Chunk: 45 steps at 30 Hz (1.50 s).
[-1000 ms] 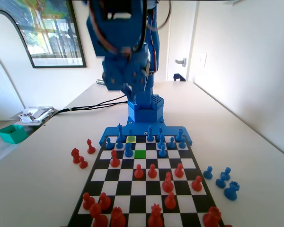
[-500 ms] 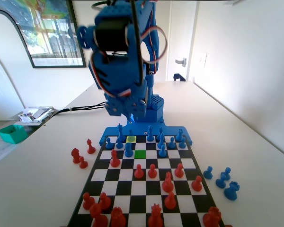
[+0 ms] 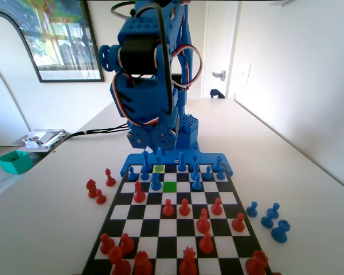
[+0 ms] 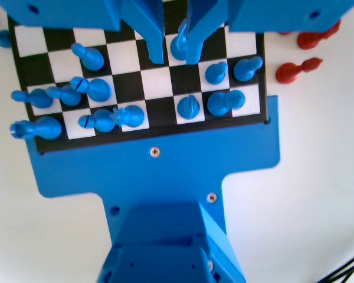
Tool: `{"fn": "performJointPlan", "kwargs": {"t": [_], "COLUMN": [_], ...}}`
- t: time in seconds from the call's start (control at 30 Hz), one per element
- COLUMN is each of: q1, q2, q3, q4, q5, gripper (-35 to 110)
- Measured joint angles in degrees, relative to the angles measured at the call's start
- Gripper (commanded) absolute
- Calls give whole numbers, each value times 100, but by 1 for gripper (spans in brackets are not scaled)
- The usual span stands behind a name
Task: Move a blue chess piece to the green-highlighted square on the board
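While the board [image 3: 171,226] is lying flat on the table, the gripper [image 4: 175,50] is hanging just above its blue-base end, jaws parted and holding nothing, straddling a blue chess piece [image 4: 178,48]. Nearby, the green-highlighted square [image 3: 169,186] is sitting unoccupied.

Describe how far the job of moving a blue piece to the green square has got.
Nothing is done: the bright green square is bare. In hand: the blue two-finger gripper hangs slightly open above the back rows, a round-topped blue piece between its fingers. Left: grasping, carrying, placing.
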Motion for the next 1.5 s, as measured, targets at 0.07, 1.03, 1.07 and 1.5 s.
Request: {"fn": "performJointPlan", "kwargs": {"t": [0.07, 1.03, 1.07, 1.5], "q1": [0, 492, 492, 483], "q2": [0, 237, 237, 237], "q3": [114, 932, 984, 1116], "q4": [-105, -624, -659, -879], "q5": [0, -229, -237, -237], "gripper": [10, 11, 11, 11]}}
